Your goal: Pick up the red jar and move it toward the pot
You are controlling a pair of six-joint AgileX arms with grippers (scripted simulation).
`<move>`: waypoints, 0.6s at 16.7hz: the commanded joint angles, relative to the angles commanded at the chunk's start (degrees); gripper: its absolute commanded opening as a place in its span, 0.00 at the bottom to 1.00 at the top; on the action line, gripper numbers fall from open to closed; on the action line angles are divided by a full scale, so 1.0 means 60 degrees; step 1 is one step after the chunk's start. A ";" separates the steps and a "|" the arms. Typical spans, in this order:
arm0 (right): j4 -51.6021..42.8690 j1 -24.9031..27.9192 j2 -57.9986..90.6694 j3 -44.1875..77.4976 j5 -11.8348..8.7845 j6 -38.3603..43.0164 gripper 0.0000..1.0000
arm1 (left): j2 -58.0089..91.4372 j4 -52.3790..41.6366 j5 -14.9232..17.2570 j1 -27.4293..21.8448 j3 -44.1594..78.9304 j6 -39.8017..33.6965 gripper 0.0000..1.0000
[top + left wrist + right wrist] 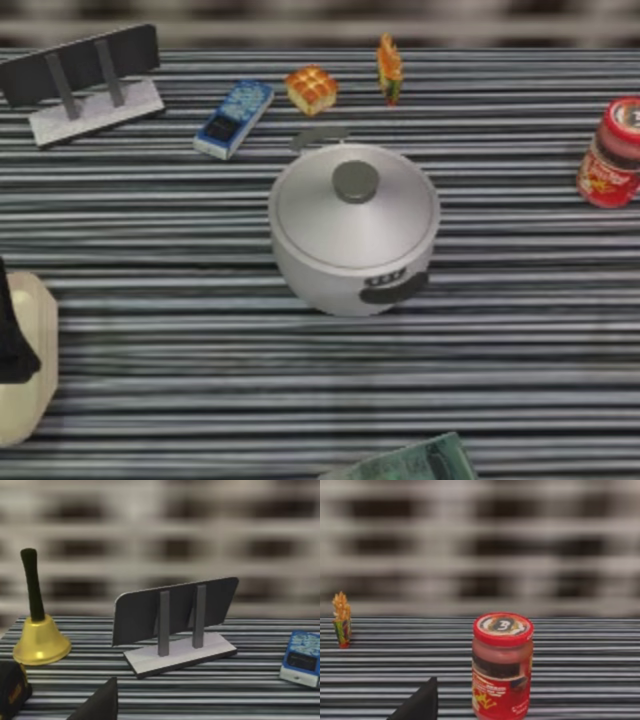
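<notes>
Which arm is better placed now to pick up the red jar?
The right arm. The red jar stands at the table's right edge and fills the right wrist view directly ahead. The left wrist view faces a stand and bell instead.

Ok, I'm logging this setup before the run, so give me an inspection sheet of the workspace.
Surface: striped grey table.
Job's things: small red cylindrical jar upright at right edge, apart from large silver-grey lidded pot at centre.
Clutter: dark stand, blue box, bread, orange-green carton, brass bell, green item.
Grippers: left gripper and right gripper low, holding nothing.
Cables: nothing seen.
Surroundings: blurred backdrop.
</notes>
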 joint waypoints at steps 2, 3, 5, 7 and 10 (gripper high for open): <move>0.0000 0.0000 0.0000 0.0000 0.0000 0.0000 1.00 | 0.0000 0.0000 0.0000 0.0000 0.0000 0.0000 1.00; -0.0054 0.0004 0.0087 0.0089 -0.0007 -0.0009 1.00 | 0.0000 0.0000 0.0000 0.0000 0.0000 0.0000 1.00; -0.0334 0.0017 0.0540 0.0539 -0.0035 -0.0061 1.00 | 0.0000 0.0000 0.0000 0.0000 0.0000 0.0000 1.00; -0.0849 0.0019 0.1381 0.1361 -0.0064 -0.0163 1.00 | 0.0000 0.0000 0.0000 0.0000 0.0000 0.0000 1.00; -0.1962 -0.0010 0.3222 0.3153 -0.0092 -0.0400 1.00 | 0.0000 0.0000 0.0000 0.0000 0.0000 0.0000 1.00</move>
